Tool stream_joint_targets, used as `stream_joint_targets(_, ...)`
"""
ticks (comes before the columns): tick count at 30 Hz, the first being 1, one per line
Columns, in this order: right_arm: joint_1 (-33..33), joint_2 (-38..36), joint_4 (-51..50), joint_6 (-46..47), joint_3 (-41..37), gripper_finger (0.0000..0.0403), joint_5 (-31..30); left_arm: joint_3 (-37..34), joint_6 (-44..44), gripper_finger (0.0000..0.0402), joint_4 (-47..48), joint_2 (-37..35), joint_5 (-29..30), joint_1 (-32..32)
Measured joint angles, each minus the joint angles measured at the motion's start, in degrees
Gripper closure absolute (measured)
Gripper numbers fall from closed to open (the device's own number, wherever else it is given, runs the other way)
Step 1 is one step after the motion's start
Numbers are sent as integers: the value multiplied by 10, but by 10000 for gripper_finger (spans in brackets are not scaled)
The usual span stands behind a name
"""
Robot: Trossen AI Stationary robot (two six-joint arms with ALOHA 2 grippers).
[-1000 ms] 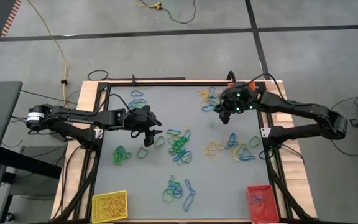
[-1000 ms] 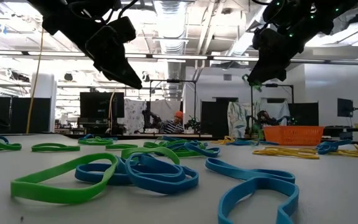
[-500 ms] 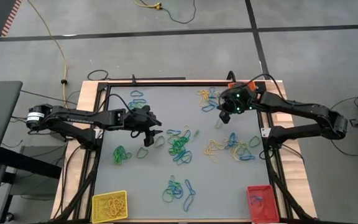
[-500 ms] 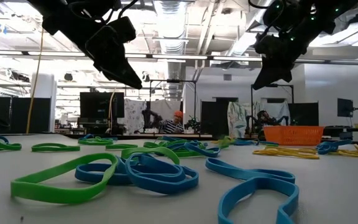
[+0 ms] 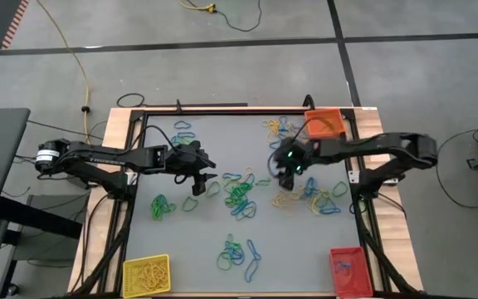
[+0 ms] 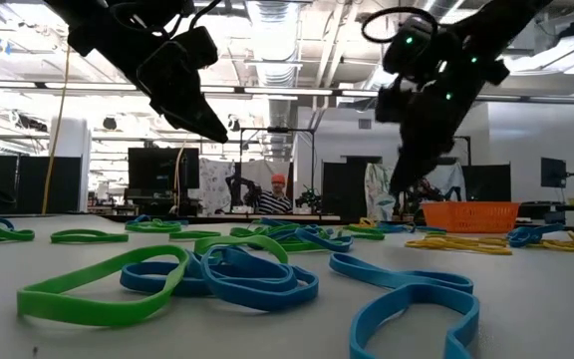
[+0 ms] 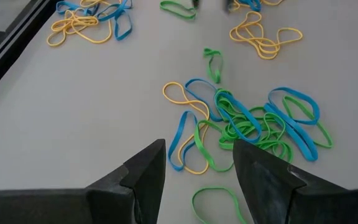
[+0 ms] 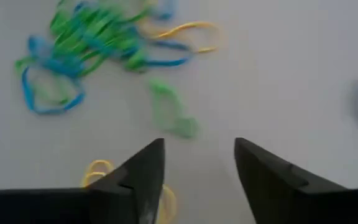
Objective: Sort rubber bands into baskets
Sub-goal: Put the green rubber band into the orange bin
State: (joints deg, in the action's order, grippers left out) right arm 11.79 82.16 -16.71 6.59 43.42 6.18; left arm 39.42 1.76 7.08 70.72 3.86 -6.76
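Observation:
Rubber bands in yellow, green and blue lie loose over the grey table, with a thick cluster [image 5: 239,195] at the middle. The orange basket [image 5: 324,123] stands at the far right corner, the yellow basket [image 5: 146,274] at the near left, and the red basket [image 5: 347,270] at the near right. My right gripper [image 5: 285,173] hangs open right of the centre, tipped steeply down, with a single green band [image 8: 173,115] on the table just ahead of its fingers. My left gripper [image 5: 197,189] hovers open left of the cluster [image 7: 253,121], holding nothing.
More bands lie near the far edge [image 5: 276,129], at the right [image 5: 318,195], at the near middle [image 5: 237,252] and at the left [image 5: 161,205]. A dark frame [image 5: 131,166] rims the table. In the low view, people show in the room far behind.
My right gripper has swung from above the orange basket toward the table's middle and near side. It has come down and tipped more steeply. The basket now shows uncovered. My left arm has kept still.

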Motion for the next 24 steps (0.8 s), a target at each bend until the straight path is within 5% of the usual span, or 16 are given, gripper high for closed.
stream_joint_targets(18,-44,146,137,-22,2,175,-65,0,0,223,0,0,0,0)
stream_joint_targets(24,-41,169,132,-21,10,273,-69,0,0,223,0,0,0,0)
